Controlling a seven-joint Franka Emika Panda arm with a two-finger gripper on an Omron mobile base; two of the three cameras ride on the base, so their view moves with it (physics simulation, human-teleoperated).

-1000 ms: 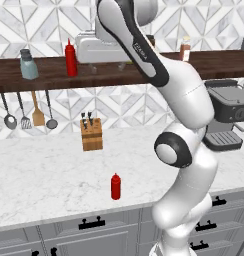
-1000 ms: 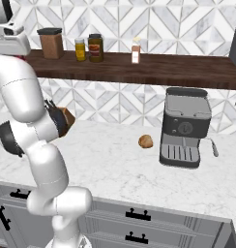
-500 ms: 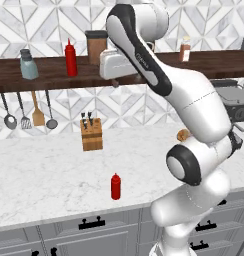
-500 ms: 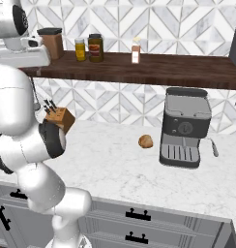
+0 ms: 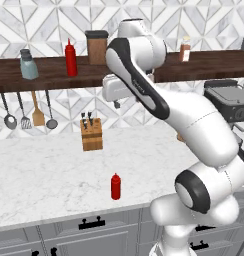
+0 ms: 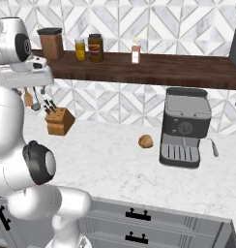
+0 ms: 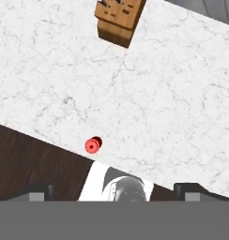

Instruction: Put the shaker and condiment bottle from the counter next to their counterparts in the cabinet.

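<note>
I see the condiment bottle (image 5: 115, 186), a small red squeeze bottle with a pointed nozzle, standing upright and alone on the white marble tabletop (image 5: 49, 175), toward its front edge; from the hand camera it appears from above as a red disc (image 7: 93, 145) on the marble. Its counterparts stand on the cabinet (image 5: 49, 75), the long dark brown shelf board on the wall: a matching red bottle (image 5: 70, 58) and, to its left and apart from it, a blue-grey shaker (image 5: 28, 64) with a grey cap. A light wooden knife block (image 5: 91, 134) sits on the tabletop behind the condiment bottle, toward the wall. Utensils (image 5: 25, 111) hang under the shelf at left. The end effector (image 5: 115, 94) is raised level with the shelf's underside, well above the tabletop; its fingers stand wide apart, with nothing between them. In the right base view an espresso machine (image 6: 184, 127) stands on the tabletop, a small brown lump (image 6: 145, 141) near it.
</note>
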